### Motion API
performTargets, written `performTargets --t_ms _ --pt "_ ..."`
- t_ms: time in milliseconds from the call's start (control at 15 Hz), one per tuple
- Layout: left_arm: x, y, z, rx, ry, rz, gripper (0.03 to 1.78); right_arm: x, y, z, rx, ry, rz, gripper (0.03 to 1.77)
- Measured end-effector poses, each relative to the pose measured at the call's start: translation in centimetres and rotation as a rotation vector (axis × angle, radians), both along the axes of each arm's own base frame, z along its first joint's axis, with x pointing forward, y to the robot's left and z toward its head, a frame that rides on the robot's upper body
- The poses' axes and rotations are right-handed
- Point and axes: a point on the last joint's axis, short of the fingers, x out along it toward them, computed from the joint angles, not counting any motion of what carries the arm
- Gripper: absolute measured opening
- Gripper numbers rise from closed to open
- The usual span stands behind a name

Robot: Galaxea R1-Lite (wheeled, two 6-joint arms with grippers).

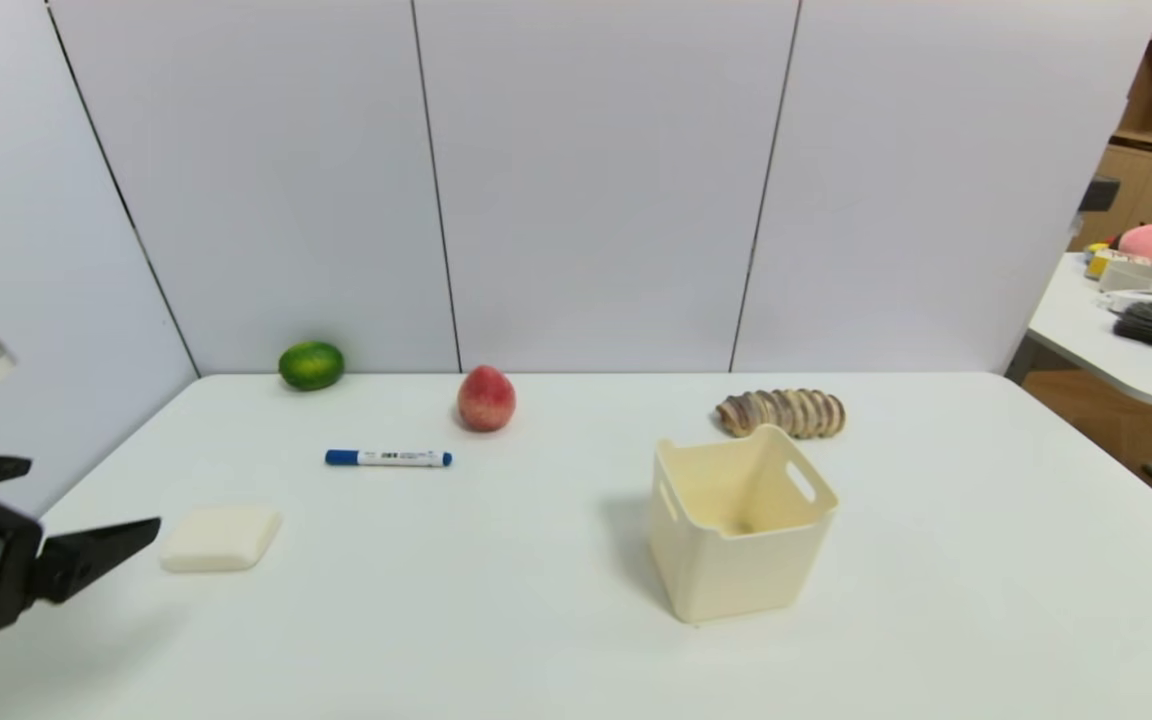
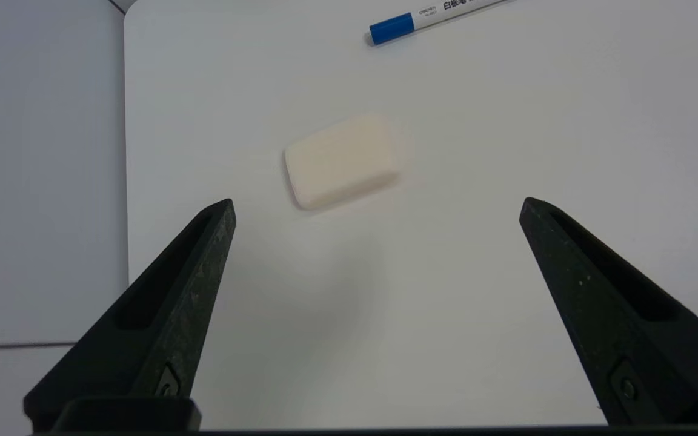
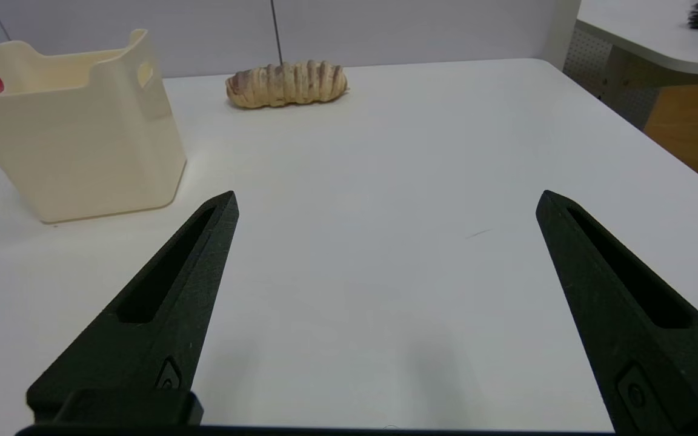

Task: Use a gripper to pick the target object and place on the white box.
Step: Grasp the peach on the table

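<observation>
I am holding my left pincer [image 2: 377,209] fully open and empty above the worktop [image 1: 536,600] near the pad [image 1: 221,538], since the peach [image 1: 486,398] is sitting well apart by the back wall, outside the box [image 1: 741,525].

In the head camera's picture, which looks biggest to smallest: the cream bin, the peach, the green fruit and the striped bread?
1. White box, though it sits nearest.
2. Striped bread.
3. Peach and green fruit look alike; no ranking.
</observation>
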Motion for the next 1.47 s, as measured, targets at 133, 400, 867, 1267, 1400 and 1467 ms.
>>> performTargets --t_ms 133,400,867,1267,1400,1467 --pt "5.1 -0.7 0.9 0.032 0.054 -0.05 1.69 0.0 0.0 0.0 0.0 0.0 0.0 1.7" --pt "14.3 -2.8 -0.2 0.04 0.105 -0.139 1.69 0.0 0.0 0.0 0.0 0.0 0.0 1.7" --pt "24.1 -8.3 -2.8 -0.033 0.096 -0.268 1.69 0.0 0.0 0.0 0.0 0.0 0.0 1.7" --pt "27.0 -11.5 -6.4 -0.157 0.161 -0.31 1.69 0.0 0.0 0.0 0.0 0.0 0.0 1.7" --pt "27.7 -11.8 -7.2 -0.185 0.161 -0.29 1.69 0.0 0.0 0.0 0.0 0.0 0.0 1.7" --pt "28.1 -12.0 -7.5 -0.205 0.152 -0.278 1.69 0.0 0.0 0.0 0.0 0.0 0.0 1.7"
